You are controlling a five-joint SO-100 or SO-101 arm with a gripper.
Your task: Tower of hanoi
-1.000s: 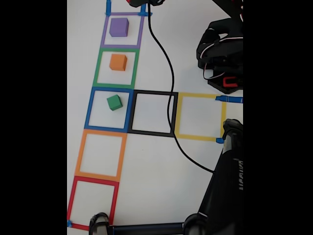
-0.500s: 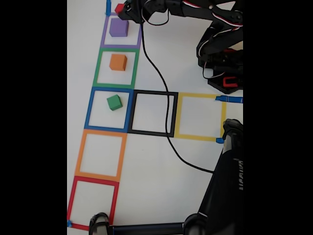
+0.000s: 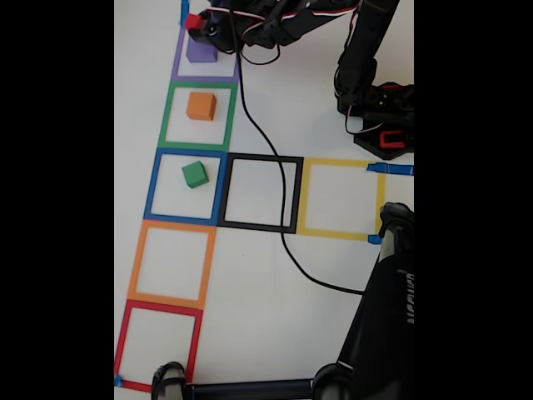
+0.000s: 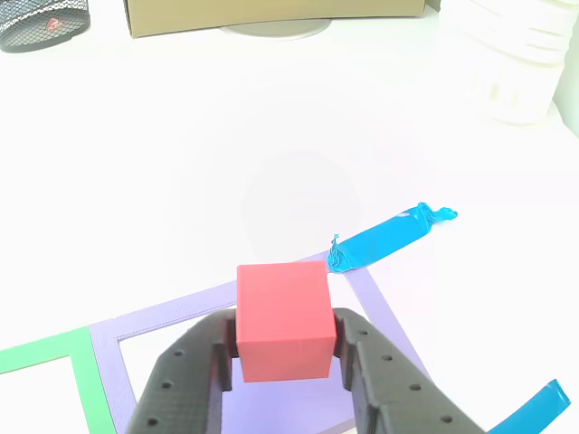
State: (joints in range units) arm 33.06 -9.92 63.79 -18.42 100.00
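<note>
Above the purple cube (image 3: 201,51), at its far edge, the red cube (image 4: 283,320) is held clamped between the jaws of the gripper (image 4: 285,362), and it is best centred squarely over the purple top and lowered level before any release.

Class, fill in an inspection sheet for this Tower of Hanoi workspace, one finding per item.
Surface: white table with coloured tape squares.
Job's things: purple cube, orange cube and green cube each inside its own square; red cube held.
Clutter: blue tape strip.
Grippers: gripper shut on the red cube, above the purple square.
Cables: black cable crossing the black square.
Surroundings: mesh basket, cardboard box.
</note>
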